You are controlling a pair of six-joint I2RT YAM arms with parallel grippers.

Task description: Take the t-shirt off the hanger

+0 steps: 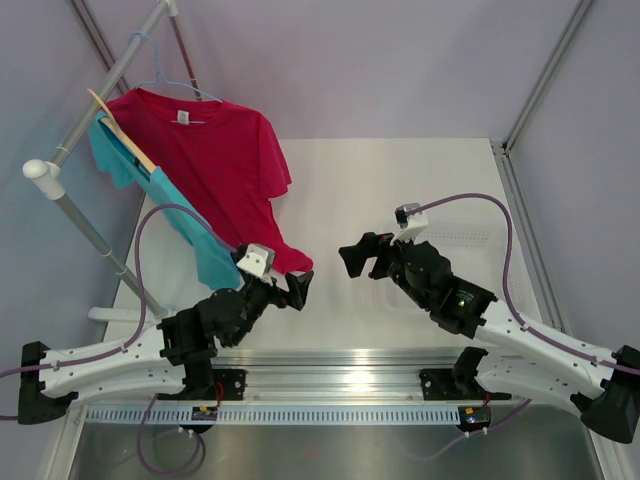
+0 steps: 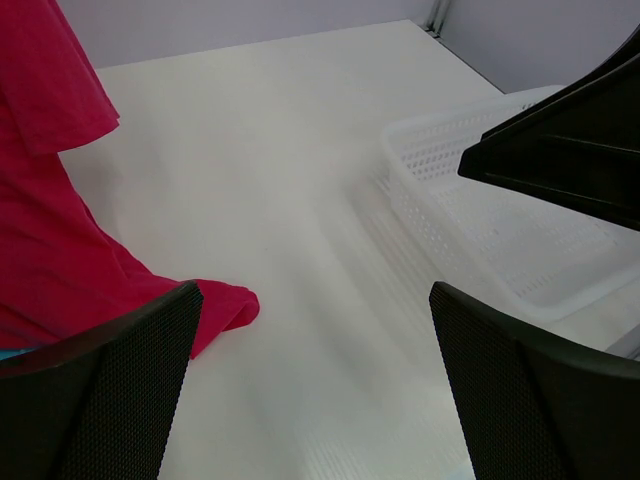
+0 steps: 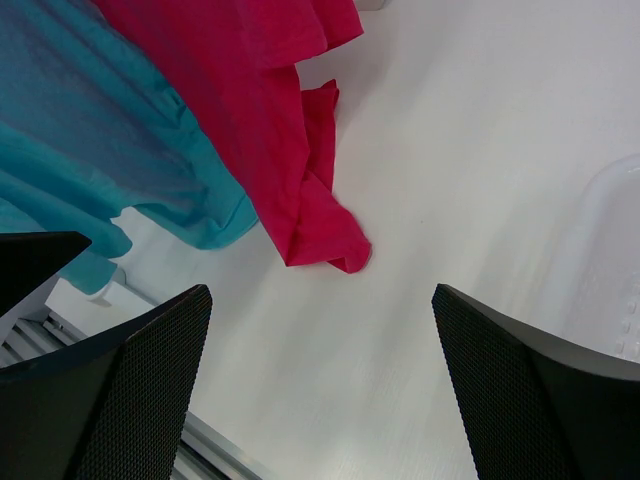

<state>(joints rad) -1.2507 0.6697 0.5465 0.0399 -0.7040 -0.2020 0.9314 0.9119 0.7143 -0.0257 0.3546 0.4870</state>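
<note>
Far left, the slanted grey metal rack rail (image 1: 108, 82) carries two garments, and I judge that to be the first hazard. A teal t-shirt (image 1: 195, 235) on a flat wooden hanger (image 1: 125, 135) hangs just in front of the red cotton t-shirt (image 1: 215, 170), which sits on a thin light-blue wire hanger (image 1: 165, 82). I take the red one, hanging behind, as my target. Its hem trails onto the white table (image 1: 400, 180) beside my left gripper (image 1: 290, 290).

If I pinch low where the two fabrics overlap, I could catch teal cloth along with the red. A straight pull on the hem would likely drag the wire hanger off the rail or tip the rack, because the collar is hooked over both hanger shoulders. The wire hook looks light enough to slide along the slanted rail.

The left gripper is spread wide and holds nothing. The right gripper (image 1: 365, 260) is also fully spread and empty, facing the left one across a bare gap.

For room, the rail and its upright hem me in on the left. The middle and back of the table give free travel. On the right, a white perforated plastic basket (image 2: 432, 225) sits near the right arm, so wide swings there risk clipping its rim.
</note>
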